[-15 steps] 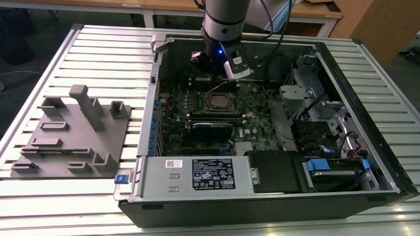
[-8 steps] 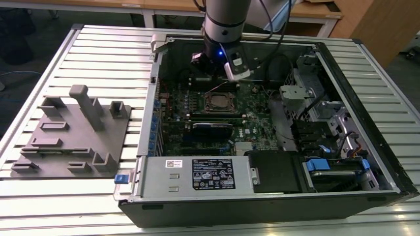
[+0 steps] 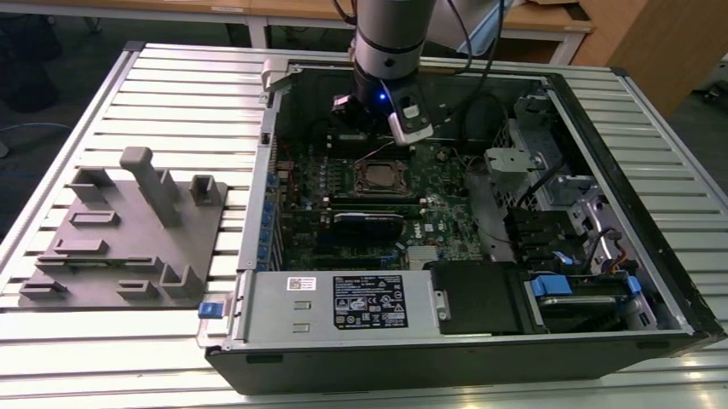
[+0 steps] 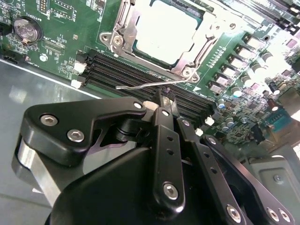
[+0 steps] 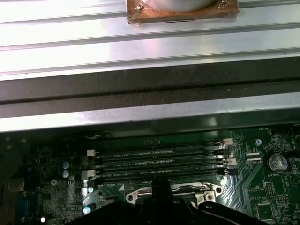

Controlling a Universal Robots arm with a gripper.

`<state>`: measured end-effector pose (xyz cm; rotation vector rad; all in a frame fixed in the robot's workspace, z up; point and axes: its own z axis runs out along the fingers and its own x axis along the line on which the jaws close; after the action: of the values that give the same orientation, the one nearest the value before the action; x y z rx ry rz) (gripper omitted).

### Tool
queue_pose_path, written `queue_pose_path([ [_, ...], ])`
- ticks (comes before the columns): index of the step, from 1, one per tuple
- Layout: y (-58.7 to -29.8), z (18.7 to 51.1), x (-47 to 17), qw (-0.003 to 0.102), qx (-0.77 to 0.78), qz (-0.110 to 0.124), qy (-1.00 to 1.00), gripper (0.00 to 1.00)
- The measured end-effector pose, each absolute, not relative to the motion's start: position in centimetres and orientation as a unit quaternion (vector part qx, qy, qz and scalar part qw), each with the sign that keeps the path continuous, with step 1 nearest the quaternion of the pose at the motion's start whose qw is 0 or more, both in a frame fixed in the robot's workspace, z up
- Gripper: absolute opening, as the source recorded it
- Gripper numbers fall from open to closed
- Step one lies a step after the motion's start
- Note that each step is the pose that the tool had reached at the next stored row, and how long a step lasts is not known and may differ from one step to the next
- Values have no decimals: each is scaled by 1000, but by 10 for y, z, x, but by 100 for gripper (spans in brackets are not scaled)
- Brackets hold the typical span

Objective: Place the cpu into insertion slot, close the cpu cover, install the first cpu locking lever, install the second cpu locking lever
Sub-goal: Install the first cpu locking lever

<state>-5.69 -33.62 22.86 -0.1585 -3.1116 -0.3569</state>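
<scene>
The cpu (image 4: 166,29), a pale silvery square, lies in the insertion slot (image 3: 381,176) on the green board. The silver cpu cover (image 4: 123,29) frames it and lies flat over its edges. A thin silver locking lever (image 4: 140,86) runs along the socket's side, standing a little off it, beside the black memory slots. My gripper (image 4: 165,99) hangs just over this lever, its black fingers (image 4: 161,119) pressed together with nothing seen between them. In the exterior view the gripper (image 3: 366,143) is low inside the case at the far edge of the socket. The gripper's dark tip (image 5: 159,185) also shows in the first wrist view, at the socket's rim (image 5: 211,190).
The open computer case (image 3: 637,196) lies on a slatted metal table (image 3: 170,102). A grey fixture block (image 3: 125,230) sits at the exterior view's left. The power supply box (image 3: 341,302) and drive cages (image 3: 569,213) crowd the near and right sides. Memory slots (image 5: 159,161) and a coin battery (image 4: 24,29) flank the socket.
</scene>
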Motion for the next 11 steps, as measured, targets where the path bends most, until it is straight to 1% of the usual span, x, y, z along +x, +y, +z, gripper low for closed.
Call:
queue_pose_path([
  [11, -336, 228, -48, 2, -50, -114, -992, 10],
])
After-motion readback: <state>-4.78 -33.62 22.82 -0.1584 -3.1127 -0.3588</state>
